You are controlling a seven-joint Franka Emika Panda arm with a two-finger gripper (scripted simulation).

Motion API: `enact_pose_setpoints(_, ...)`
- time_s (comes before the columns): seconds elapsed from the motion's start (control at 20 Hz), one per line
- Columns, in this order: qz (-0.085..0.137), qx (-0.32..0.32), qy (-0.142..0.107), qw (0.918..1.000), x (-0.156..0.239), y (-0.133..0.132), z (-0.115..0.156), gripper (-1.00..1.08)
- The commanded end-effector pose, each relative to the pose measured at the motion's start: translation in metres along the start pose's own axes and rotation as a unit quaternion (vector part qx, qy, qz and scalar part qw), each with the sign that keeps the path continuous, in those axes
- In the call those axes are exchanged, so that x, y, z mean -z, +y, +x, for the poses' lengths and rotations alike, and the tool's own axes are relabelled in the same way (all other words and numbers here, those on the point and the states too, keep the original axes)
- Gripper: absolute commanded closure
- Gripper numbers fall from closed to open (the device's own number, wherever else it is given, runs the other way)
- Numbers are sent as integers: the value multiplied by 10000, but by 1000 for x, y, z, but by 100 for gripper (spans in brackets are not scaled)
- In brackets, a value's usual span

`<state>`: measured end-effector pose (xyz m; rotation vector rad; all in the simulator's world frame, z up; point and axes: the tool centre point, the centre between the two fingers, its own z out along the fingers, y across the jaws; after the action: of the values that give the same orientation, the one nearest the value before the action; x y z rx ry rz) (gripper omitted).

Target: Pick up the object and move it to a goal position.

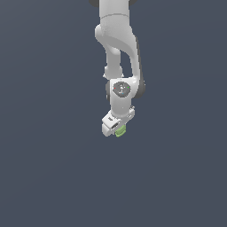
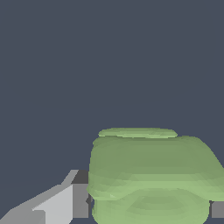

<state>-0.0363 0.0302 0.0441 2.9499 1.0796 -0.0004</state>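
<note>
The object is a small light-green, lumpy, ridged block point(image 1: 120, 131). In the exterior view it sticks out just below the white gripper point(image 1: 119, 130), near the picture's middle. In the wrist view the object point(image 2: 151, 175) fills the space between the fingers; one grey finger point(image 2: 79, 194) presses against its side and a bit of the other finger point(image 2: 217, 210) shows on the opposite side. The gripper is shut on the object and holds it in the air. Most of the fingers are hidden by the gripper body in the exterior view.
The white arm point(image 1: 116, 53) hangs down from the exterior view's top. Around it there is only a plain dark grey-blue surface point(image 1: 44, 168). No other object shows in either view.
</note>
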Motion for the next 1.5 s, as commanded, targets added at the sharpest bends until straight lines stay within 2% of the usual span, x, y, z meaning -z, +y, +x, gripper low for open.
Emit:
enact_pose_setpoints(0.0, -3, -1, 3, 10000, 5, 0, -2, 108)
enact_pose_setpoints(0.55, -4, 0, 1, 10000, 59, 3, -30, 108)
enact_pose_setpoints(1.45, 9, 6, 12, 10000, 218, 10, -108, 108)
